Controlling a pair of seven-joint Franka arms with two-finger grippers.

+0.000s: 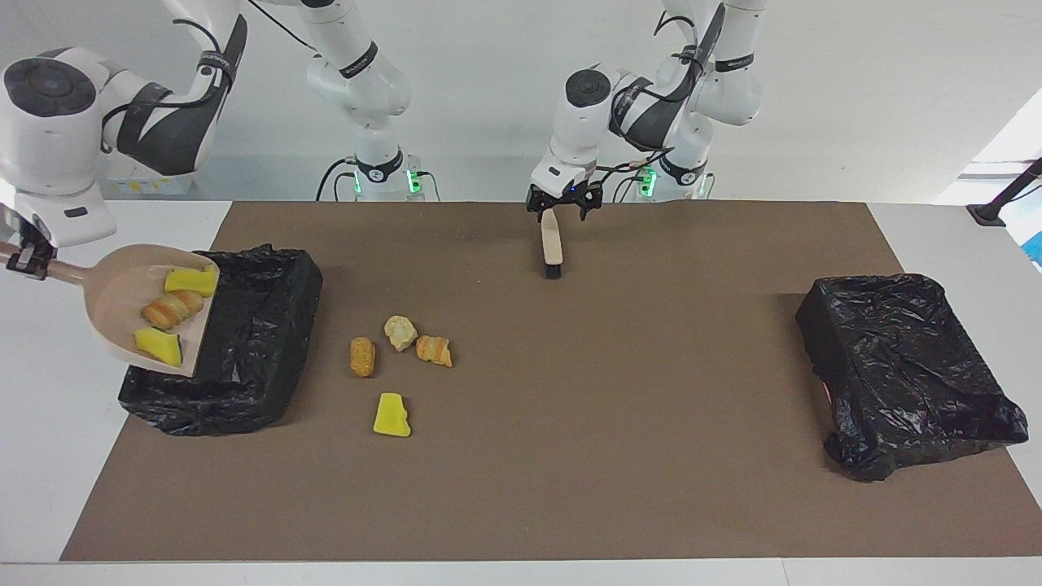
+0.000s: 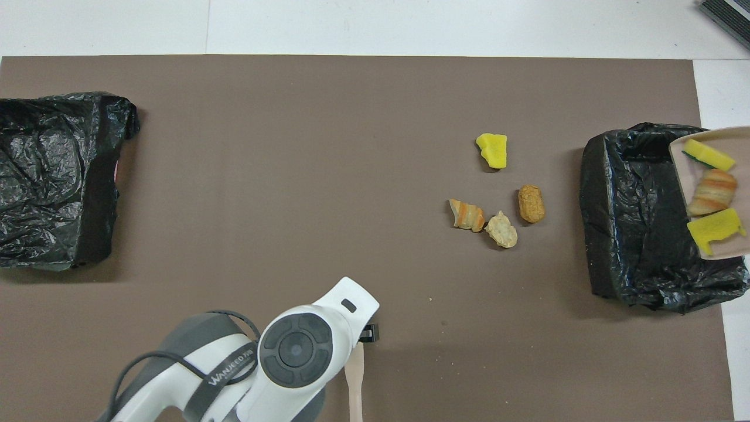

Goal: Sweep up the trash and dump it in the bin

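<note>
**Item: trash, seven lumps.**

- Three lie in my dustpan (image 1: 114, 303): a yellow foam chunk (image 1: 191, 280), an orange-brown roll (image 1: 172, 309) and a second yellow chunk (image 1: 159, 344).
- Four lie on the brown mat (image 1: 619, 456) of the counter, just beside the bin (image 1: 260, 325) at the right arm's end: a brown nugget (image 1: 362, 356), a pale lump (image 1: 400, 332), a striped orange piece (image 1: 434, 350), and, farther from the robots, a yellow wedge (image 1: 392, 415).

**Handling, as I judge it.** All are light. The foam is soft and springy, and the rough pieces are stiffer and apt to roll. None is for pinching: I would push them with bristles into the pan and tip them out over its lip.

**Right tool** (image 1: 28, 256): pressed together on the dustpan's handle. The pan is tilted, with its lip over the bin's edge and the three lumps low against that lip.

**Left tool** (image 1: 560, 210): spread wide above the bristle end of the brush (image 1: 553, 248), pinching nothing. The brush lies flat on the mat near the robots, bristles pointing away from them. I would take it by the handle end.

**Second bin** (image 1: 904, 366): at the left arm's end, well apart from all the trash.
</note>
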